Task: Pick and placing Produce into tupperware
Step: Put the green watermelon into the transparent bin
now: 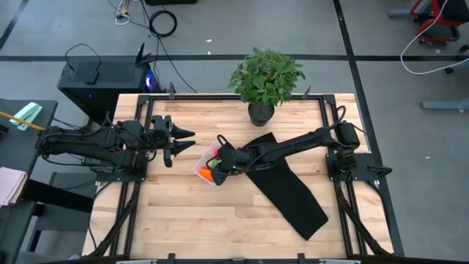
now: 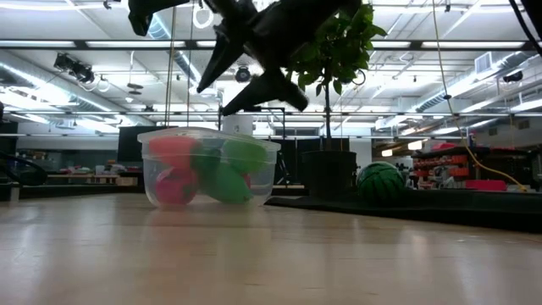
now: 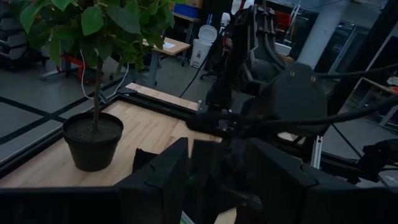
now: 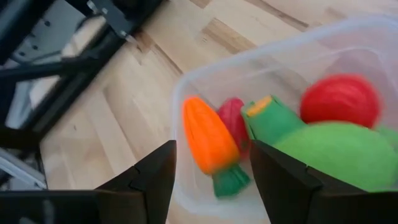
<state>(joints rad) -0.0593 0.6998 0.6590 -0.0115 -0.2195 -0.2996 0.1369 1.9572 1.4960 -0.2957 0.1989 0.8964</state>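
The right hand (image 4: 211,186) hangs over the tupperware (image 1: 208,166) at frame center, fingers apart, empty. Inside, the carrot (image 4: 208,140) looks light, hard, slick; best gripped mid-body.

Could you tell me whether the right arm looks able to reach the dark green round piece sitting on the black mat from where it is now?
Probably yes. The right gripper hangs open over the tupperware, holding nothing. The dark green round piece stands alone on the black mat beside the potted plant, with nothing on top of it.
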